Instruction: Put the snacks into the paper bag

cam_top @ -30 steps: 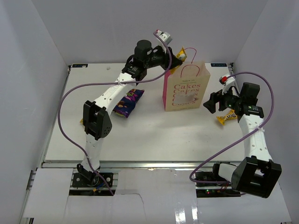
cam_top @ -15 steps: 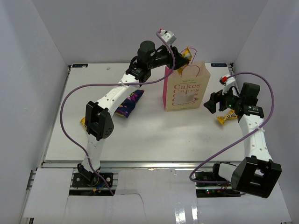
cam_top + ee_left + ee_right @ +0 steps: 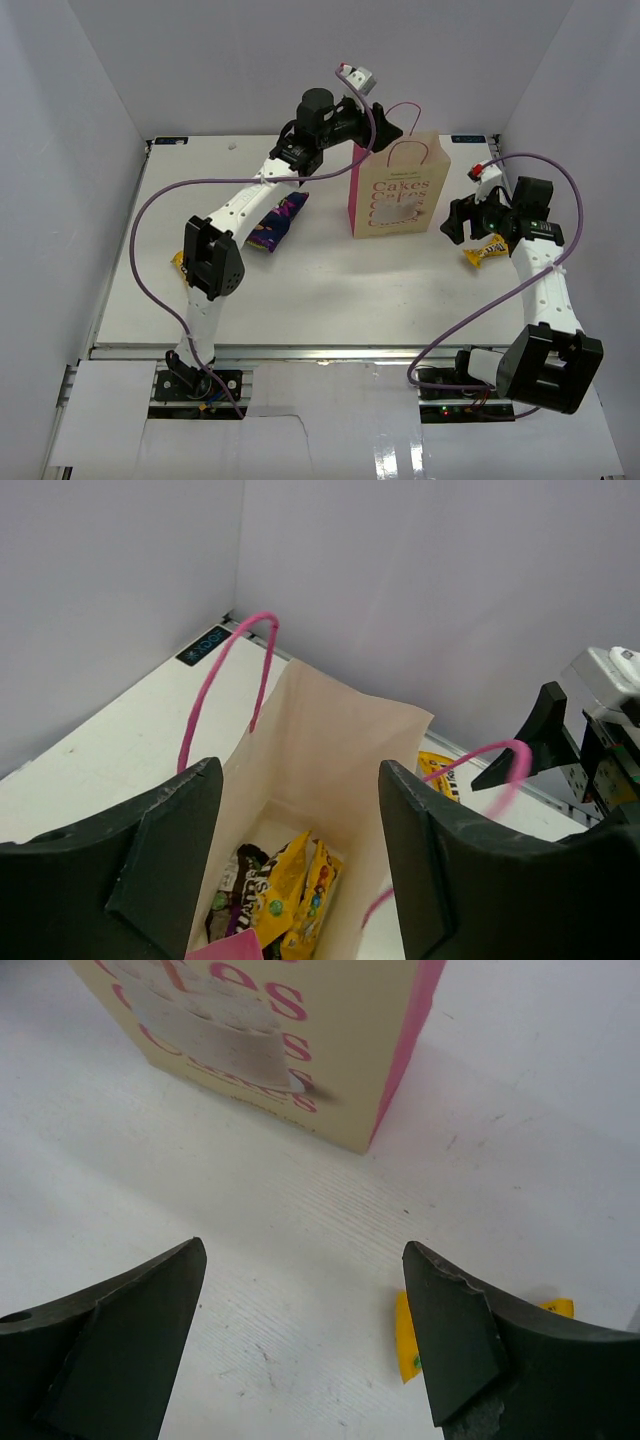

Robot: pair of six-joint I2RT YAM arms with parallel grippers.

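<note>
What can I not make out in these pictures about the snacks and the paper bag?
- Inside of the paper bag, top view: hidden by its front wall and the left pincer.
- Packets in the bag, left wrist view: cut off by the lower edge; their number is unclear.
- Purple-blue bag, top view: partly under the left arm.
- Yellow packet, right wrist view: mostly behind a finger of the right pincer.

Right hand with dark fingers spread wide and nothing between them, white surface beneath, lower corner of tan paper bag with pink lettering and pink side panel at top, yellow packet partly hidden behind one finger
</note>
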